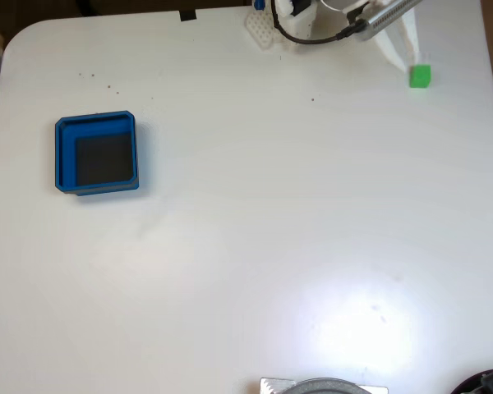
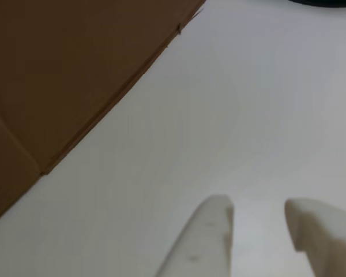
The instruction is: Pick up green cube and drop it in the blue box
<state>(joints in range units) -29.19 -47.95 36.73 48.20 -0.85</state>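
Observation:
In the fixed view the small green cube point(image 1: 420, 76) sits on the white table near the far right corner. The blue box point(image 1: 97, 153), a shallow tray with a dark floor, lies far off on the left side. My gripper point(image 1: 407, 56) reaches in from the top edge, its white fingers just up and left of the cube and very close to it. In the other view two white fingertips point(image 2: 210, 231) rise from the bottom edge with bare table between them. The gripper point(image 2: 259, 210) stands open and holds nothing.
The arm's base, a black cable point(image 1: 312, 38) and a white perforated piece point(image 1: 263, 29) crowd the top edge. A grey round object point(image 1: 324, 386) sits at the bottom edge. Brown cardboard point(image 2: 63, 69) borders the table point(image 2: 219, 115) in the other view.

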